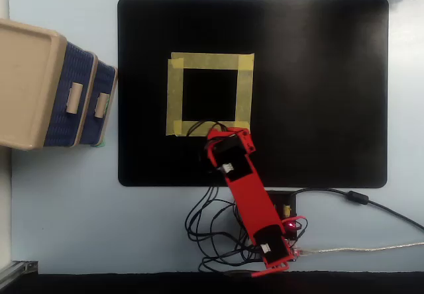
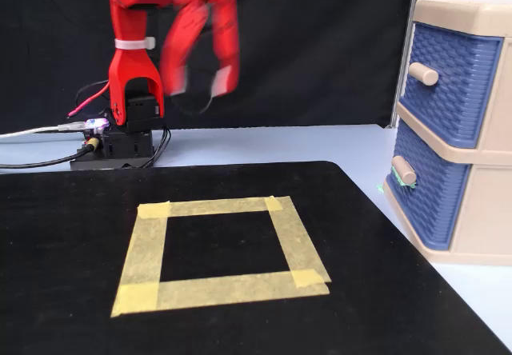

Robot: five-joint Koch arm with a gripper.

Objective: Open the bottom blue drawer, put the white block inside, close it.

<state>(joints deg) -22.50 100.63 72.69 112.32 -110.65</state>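
Fixed view | bottom blue drawer (image 2: 430, 191) shut, woven-textured front, beige knob (image 2: 404, 169)

A pale blue table (image 1: 66, 208) carries a black mat (image 1: 318, 95); a yellow tape square (image 1: 209, 61) lies on the mat. At the table's left edge in the overhead view stands a drawer unit (image 1: 40, 89); cables (image 1: 212, 228) lie near the arm base (image 2: 112, 143).

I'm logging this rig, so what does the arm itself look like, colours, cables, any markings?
The arm is bright red plastic with black motor blocks and small white labels. A white band wraps one link. The red end effector is motion-blurred. Black cables bunch at its base.
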